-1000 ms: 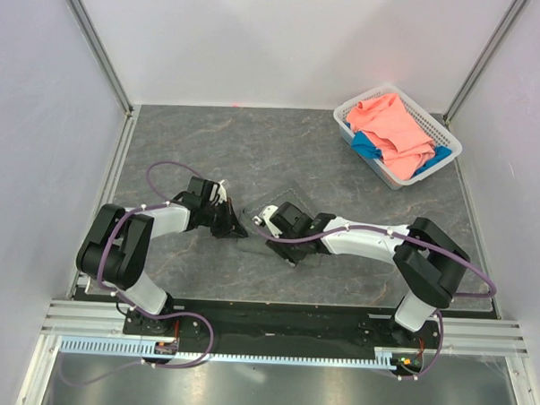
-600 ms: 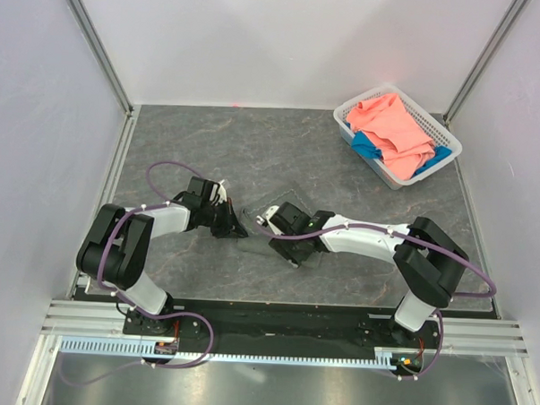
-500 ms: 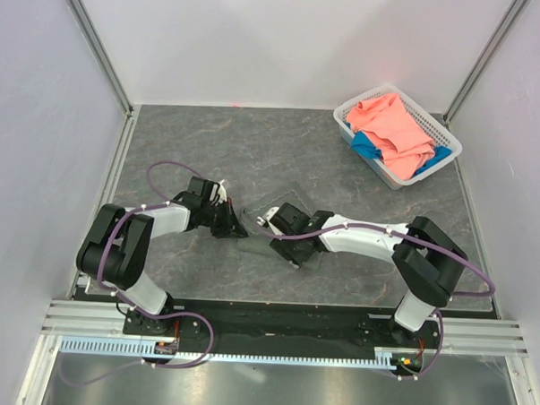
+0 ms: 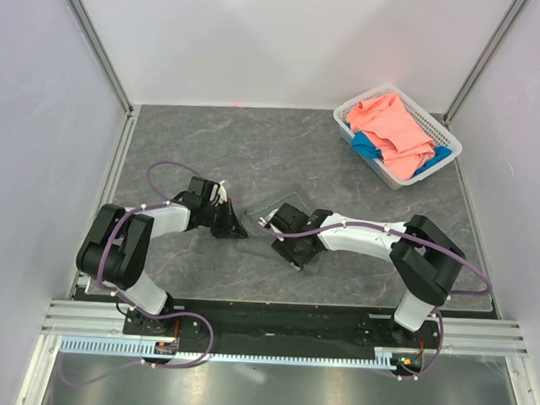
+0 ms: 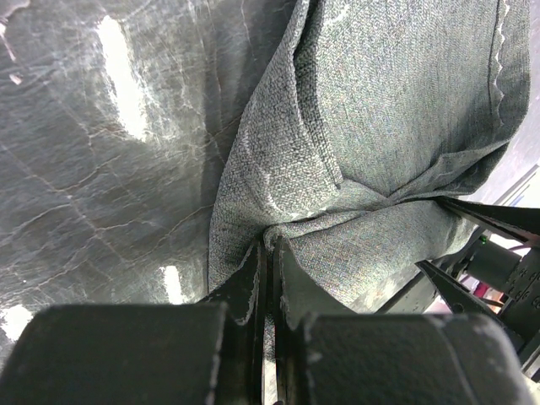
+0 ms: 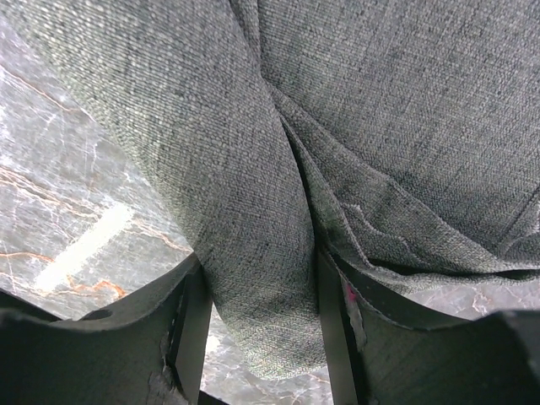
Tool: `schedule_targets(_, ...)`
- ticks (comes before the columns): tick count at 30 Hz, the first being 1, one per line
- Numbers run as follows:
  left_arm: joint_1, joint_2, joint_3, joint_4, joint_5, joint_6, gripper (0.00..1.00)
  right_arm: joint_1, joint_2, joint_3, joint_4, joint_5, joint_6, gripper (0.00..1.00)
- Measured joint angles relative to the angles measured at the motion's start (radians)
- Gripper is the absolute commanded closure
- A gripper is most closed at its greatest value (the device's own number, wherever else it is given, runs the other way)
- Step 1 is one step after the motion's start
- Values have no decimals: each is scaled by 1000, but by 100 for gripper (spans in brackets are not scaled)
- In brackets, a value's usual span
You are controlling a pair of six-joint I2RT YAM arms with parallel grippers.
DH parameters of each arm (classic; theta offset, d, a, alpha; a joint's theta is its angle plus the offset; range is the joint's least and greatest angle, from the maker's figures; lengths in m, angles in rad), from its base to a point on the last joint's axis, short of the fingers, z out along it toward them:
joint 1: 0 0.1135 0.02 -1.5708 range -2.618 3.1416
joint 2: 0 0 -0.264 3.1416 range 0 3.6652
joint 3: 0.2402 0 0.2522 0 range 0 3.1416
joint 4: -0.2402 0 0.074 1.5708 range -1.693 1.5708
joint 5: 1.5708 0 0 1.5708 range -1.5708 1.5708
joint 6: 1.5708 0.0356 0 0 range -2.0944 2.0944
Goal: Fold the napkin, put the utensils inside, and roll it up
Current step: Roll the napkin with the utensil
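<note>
The dark grey napkin (image 4: 258, 241) lies bunched in a roll on the tabletop between my two grippers. In the left wrist view, my left gripper (image 5: 268, 246) is shut on a pinched fold at the napkin's (image 5: 380, 110) near edge. In the right wrist view, the thick rolled part of the napkin (image 6: 253, 253) fills the gap of my right gripper (image 6: 261, 325) and touches both fingers. From above, the left gripper (image 4: 236, 226) sits at the roll's left end and the right gripper (image 4: 284, 242) at its right end. The utensils are hidden.
A white basket (image 4: 453, 141) stands at the back right corner, holding a salmon-pink cloth (image 4: 394, 127) and a blue cloth (image 4: 366, 144). Grey walls and metal rails enclose the marbled tabletop (image 4: 210, 146).
My right gripper has shifted slightly right and toward the near edge while turning at the wrist, and the napkin under it has bunched more. The left arm has not moved.
</note>
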Motion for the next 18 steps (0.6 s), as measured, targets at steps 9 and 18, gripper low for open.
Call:
schedule_targets(9, 0, 0, 2, -16, 8, 0, 98, -3, -15, -10, -38, 2, 19, 43)
schedule_targets(18, 0, 0, 2, -19, 9, 0, 98, -8, -18, -10, -73, -2, 17, 51)
